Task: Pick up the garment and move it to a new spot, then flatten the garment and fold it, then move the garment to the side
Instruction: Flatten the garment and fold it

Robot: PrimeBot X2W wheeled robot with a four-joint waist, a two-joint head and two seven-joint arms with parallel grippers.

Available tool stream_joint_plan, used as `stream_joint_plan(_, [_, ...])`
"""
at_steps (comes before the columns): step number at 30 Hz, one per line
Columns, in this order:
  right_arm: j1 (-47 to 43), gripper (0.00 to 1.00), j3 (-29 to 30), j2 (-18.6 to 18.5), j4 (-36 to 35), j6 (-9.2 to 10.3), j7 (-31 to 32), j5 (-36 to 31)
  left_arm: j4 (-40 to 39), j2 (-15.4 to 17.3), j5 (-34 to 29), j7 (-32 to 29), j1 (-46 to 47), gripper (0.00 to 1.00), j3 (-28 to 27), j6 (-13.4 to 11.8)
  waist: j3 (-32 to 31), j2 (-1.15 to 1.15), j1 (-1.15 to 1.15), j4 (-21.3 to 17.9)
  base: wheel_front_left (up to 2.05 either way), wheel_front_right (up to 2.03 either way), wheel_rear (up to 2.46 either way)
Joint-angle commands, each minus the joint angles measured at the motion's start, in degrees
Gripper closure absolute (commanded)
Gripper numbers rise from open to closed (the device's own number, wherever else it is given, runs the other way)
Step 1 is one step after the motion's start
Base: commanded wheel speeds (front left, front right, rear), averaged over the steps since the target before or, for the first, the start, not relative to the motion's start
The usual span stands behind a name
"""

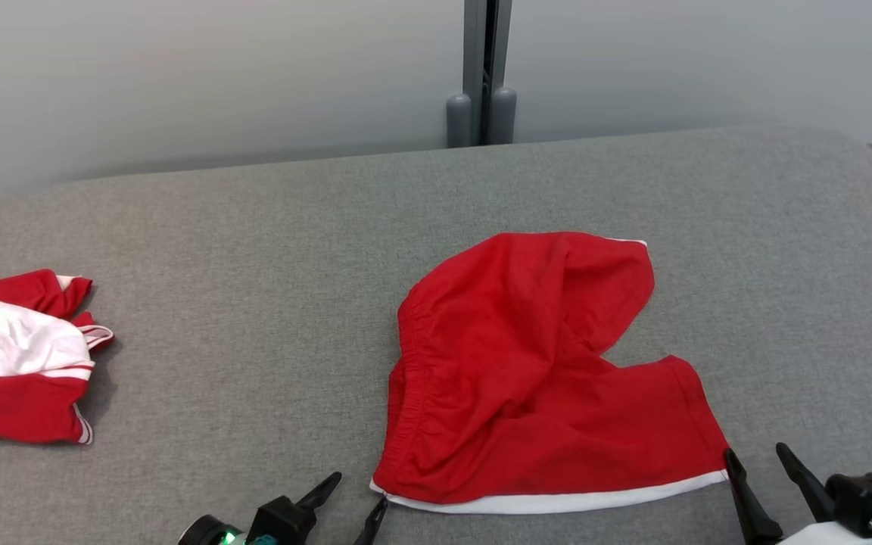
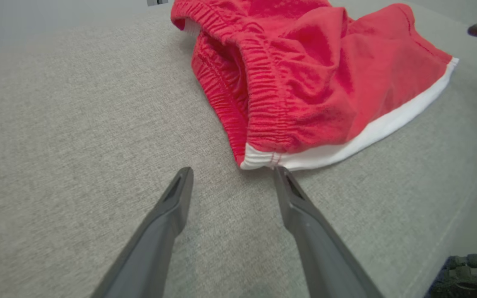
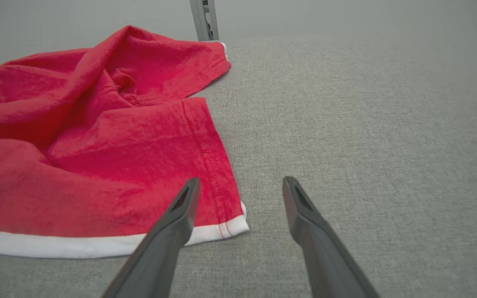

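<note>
The garment (image 1: pixel 534 371) is a pair of red shorts with a white stripe along the near edge, lying rumpled on the grey padded table (image 1: pixel 254 250). Its gathered waistband (image 2: pixel 259 95) faces left and one leg hem (image 3: pixel 211 136) faces right. My left gripper (image 1: pixel 360 499) stands open at the near left corner of the garment (image 2: pixel 304 74), one fingertip (image 2: pixel 282 174) right at the white corner. My right gripper (image 1: pixel 758 462) stands open at the near right corner of the garment (image 3: pixel 97 145), its left finger (image 3: pixel 184 203) over the hem. Nothing is held.
A second red and white garment (image 1: pixel 20 356) lies bunched at the table's left edge. A grey post (image 1: pixel 485 72) stands behind the far edge against a pale wall. Bare grey table surface stretches to the right and in the middle left.
</note>
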State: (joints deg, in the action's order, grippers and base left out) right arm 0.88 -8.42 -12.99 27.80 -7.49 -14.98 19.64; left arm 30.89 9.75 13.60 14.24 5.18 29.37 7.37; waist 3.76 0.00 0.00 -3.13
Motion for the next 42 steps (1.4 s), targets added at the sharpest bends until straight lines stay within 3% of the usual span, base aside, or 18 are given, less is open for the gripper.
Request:
stream_joint_plan(1, [1.2, 0.0, -0.6, -0.3, 0.9, -0.01, -0.3, 0.4, 1.0, 0.7, 0.6, 0.5, 1.8, 0.0, 1.3, 0.1, 0.8, 0.0, 0.0, -0.4, 0.0, 0.0, 0.0])
stream_joint_plan(13, [6.5, 0.0, -5.9, 1.1, 10.7, -0.01, -0.3, 3.4, 6.3, 1.8, 4.4, 1.0, 8.6, 0.0, 11.2, 0.1, 2.2, 0.0, 0.0, -0.9, 0.0, 0.0, 0.0])
stream_joint_plan(14, [7.1, 0.46, -6.2, 1.1, 11.2, -0.01, -0.3, 3.7, 6.4, 1.8, 4.7, 1.0, 8.9, 0.13, 12.0, 0.1, 2.2, 0.0, 0.0, -1.0, 0.0, 0.0, 0.0])
stream_joint_plan(15, [7.4, 0.67, -6.5, 1.1, 11.6, -0.01, -0.3, 4.0, 6.3, 1.8, 4.9, 1.0, 9.4, 0.5, 12.2, 0.1, 2.2, 0.0, 0.0, -1.0, 0.0, 0.0, 0.0])
stream_joint_plan(16, [7.6, 0.96, -6.9, 1.2, 11.9, -0.01, -0.3, 4.3, 6.2, 1.9, 5.2, 1.0, 9.6, 0.82, 12.5, 0.1, 2.1, 0.0, 0.0, -1.0, 0.0, 0.0, 0.0])
stream_joint_plan(17, [7.9, 1.0, -7.1, 1.4, 11.9, -0.01, -0.3, 4.5, 5.8, 1.8, 5.4, 1.0, 9.7, 1.0, 12.7, 0.1, 2.1, 0.0, 0.0, -1.1, 0.0, 0.0, 0.0])
stream_joint_plan(24, [7.4, 1.0, -7.3, 1.1, 9.6, -0.01, -0.3, 5.8, 1.6, 1.9, 6.2, 1.0, 7.1, 1.0, 10.2, 0.1, 1.5, 0.0, 0.0, -0.6, 0.0, 0.0, 0.0])
stream_joint_plan(31, [8.1, 1.0, -7.1, 0.4, 0.2, -0.01, -0.3, 7.3, -5.4, 2.0, 6.4, 0.9, 7.1, 1.0, 6.2, 0.1, 0.9, 0.0, 0.0, -0.3, 0.0, 0.0, 0.0])
stream_joint_plan(36, [14.3, 1.0, -8.9, -1.2, -4.7, -0.01, -0.3, 9.8, -9.2, 3.6, 7.2, 0.9, 13.5, 1.0, 4.7, 0.1, 1.6, 0.0, 0.0, -0.9, 0.0, 0.0, 0.0])
stream_joint_plan(42, [25.7, 1.0, -10.1, -3.1, -5.0, -0.01, 0.5, 13.6, -10.9, 5.6, 10.1, -2.6, 26.6, 1.0, 5.4, 0.1, 4.8, 0.0, 0.0, -1.5, 0.0, 0.0, 0.0])
